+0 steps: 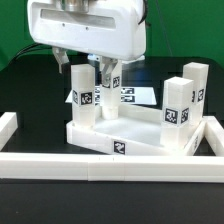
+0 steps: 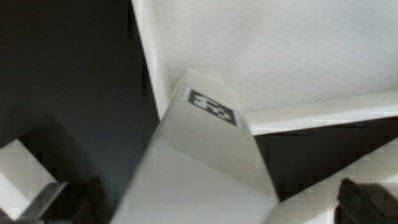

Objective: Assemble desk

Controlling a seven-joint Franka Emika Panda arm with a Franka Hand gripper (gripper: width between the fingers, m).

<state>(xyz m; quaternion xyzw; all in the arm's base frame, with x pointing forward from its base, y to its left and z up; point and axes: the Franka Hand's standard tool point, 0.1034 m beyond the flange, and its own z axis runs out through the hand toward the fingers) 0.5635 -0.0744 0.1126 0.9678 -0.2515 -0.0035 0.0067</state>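
The white tabletop [image 1: 125, 137] lies flat in the middle of the table with a tag on its front edge. A white square leg [image 1: 84, 95] stands upright at the corner on the exterior view's left. Two more tagged legs [image 1: 177, 108] [image 1: 196, 85] stand upright on the exterior view's right. My gripper [image 1: 85, 68] is lowered over the top of the first leg, one finger on each side. In the wrist view the leg [image 2: 205, 150] runs between my fingers [image 2: 365, 200] with dark gaps on both sides. My gripper [image 2: 214, 205] is open.
Long white border rails run along the front [image 1: 110, 165], the exterior view's left [image 1: 8, 125] and the exterior view's right [image 1: 215, 135]. The marker board [image 1: 135, 95] lies flat behind the tabletop. The table surface is black.
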